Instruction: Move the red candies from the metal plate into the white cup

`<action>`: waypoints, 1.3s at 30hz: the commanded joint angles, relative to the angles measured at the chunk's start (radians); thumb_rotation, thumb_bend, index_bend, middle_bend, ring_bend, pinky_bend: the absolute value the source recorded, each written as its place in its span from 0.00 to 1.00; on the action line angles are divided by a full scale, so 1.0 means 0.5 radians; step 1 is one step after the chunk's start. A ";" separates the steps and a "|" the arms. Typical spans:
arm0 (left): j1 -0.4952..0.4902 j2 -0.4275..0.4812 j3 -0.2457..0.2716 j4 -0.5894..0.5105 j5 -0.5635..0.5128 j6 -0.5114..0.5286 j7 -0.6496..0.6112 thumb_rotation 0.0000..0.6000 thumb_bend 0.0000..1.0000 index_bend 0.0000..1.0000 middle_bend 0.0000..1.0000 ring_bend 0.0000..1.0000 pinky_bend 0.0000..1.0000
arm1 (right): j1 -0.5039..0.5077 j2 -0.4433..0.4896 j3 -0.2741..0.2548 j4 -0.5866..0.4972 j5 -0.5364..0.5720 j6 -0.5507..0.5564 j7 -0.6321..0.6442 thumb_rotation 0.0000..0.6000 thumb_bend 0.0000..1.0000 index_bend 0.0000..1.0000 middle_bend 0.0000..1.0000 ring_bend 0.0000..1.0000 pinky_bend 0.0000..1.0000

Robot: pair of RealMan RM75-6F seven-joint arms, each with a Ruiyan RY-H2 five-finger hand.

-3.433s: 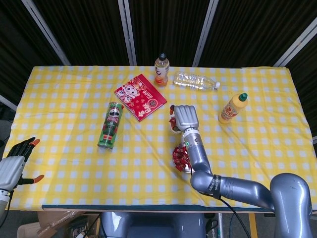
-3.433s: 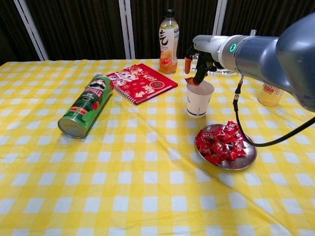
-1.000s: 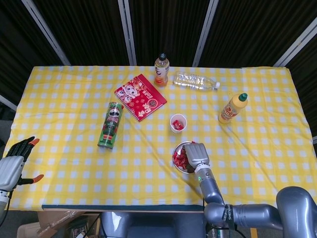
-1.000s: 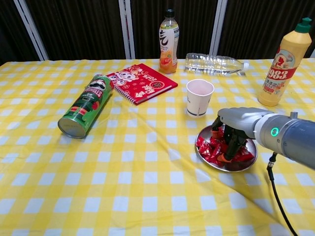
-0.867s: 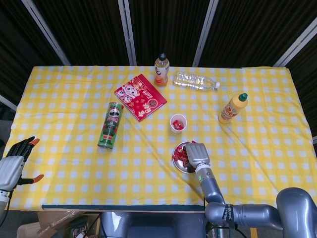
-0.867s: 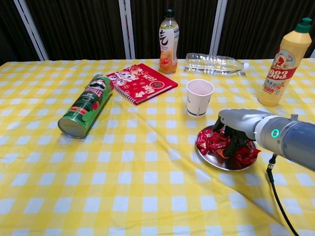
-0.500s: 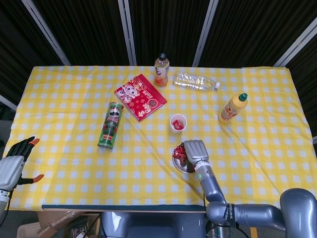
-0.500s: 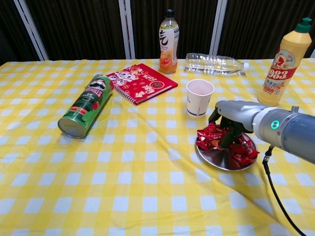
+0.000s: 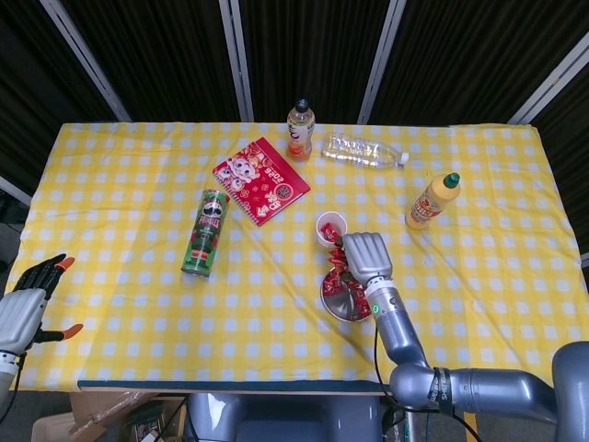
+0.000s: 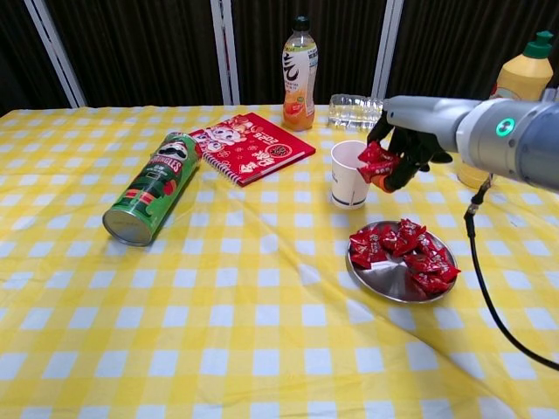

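Your right hand is curled around a small clump of red wrapped candies, fingers closed on them, held in the air just beside the rim of the white paper cup on its right side and above the table. From the head view that hand sits between the cup and the round metal plate. The plate lies near the cup, toward you and slightly right of it, with the rest of the red candies heaped on its far half. Your left hand hangs well to the left of the cup, over the table's left edge, fingers spread with nothing in them.

Left of the cup lie a red spiral notebook and, further left, a green chip can on its side. Behind the cup stand an orange drink bottle and a clear plastic bottle lying flat; to the cup's right stands a yellow squeeze bottle. All rest on the yellow checked tablecloth.
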 commanded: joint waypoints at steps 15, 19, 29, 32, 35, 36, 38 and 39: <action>-0.028 0.010 -0.011 -0.025 -0.072 -0.075 0.010 1.00 0.03 0.00 0.00 0.00 0.00 | 0.328 -0.092 0.197 0.528 0.345 -0.252 -0.085 1.00 0.60 0.60 0.78 0.79 0.88; -0.034 0.015 -0.013 -0.036 -0.085 -0.089 0.011 1.00 0.03 0.00 0.00 0.00 0.00 | 0.364 -0.140 0.179 0.659 0.386 -0.311 -0.080 1.00 0.60 0.56 0.78 0.79 0.88; -0.039 0.030 -0.008 -0.044 -0.089 -0.109 -0.005 1.00 0.03 0.00 0.00 0.00 0.00 | 0.393 -0.196 0.107 0.774 0.423 -0.365 -0.079 1.00 0.50 0.48 0.78 0.79 0.88; -0.040 0.032 -0.009 -0.048 -0.086 -0.109 -0.007 1.00 0.03 0.00 0.00 0.00 0.00 | 0.392 -0.206 0.088 0.783 0.433 -0.369 -0.073 1.00 0.43 0.44 0.78 0.79 0.88; -0.041 0.034 -0.009 -0.053 -0.089 -0.111 -0.005 1.00 0.03 0.00 0.00 0.00 0.00 | 0.392 -0.209 0.074 0.781 0.432 -0.363 -0.072 1.00 0.39 0.39 0.78 0.79 0.88; -0.041 0.034 -0.009 -0.055 -0.090 -0.110 -0.003 1.00 0.03 0.00 0.00 0.00 0.00 | 0.392 -0.208 0.073 0.777 0.428 -0.356 -0.070 1.00 0.39 0.39 0.78 0.79 0.88; -0.042 0.035 -0.010 -0.060 -0.092 -0.110 0.001 1.00 0.03 0.00 0.00 0.00 0.00 | 0.393 -0.206 0.071 0.768 0.419 -0.348 -0.066 1.00 0.37 0.37 0.78 0.79 0.88; -0.042 0.035 -0.011 -0.063 -0.094 -0.110 0.001 1.00 0.03 0.00 0.00 0.00 0.00 | 0.393 -0.203 0.071 0.760 0.415 -0.342 -0.064 1.00 0.36 0.36 0.78 0.79 0.88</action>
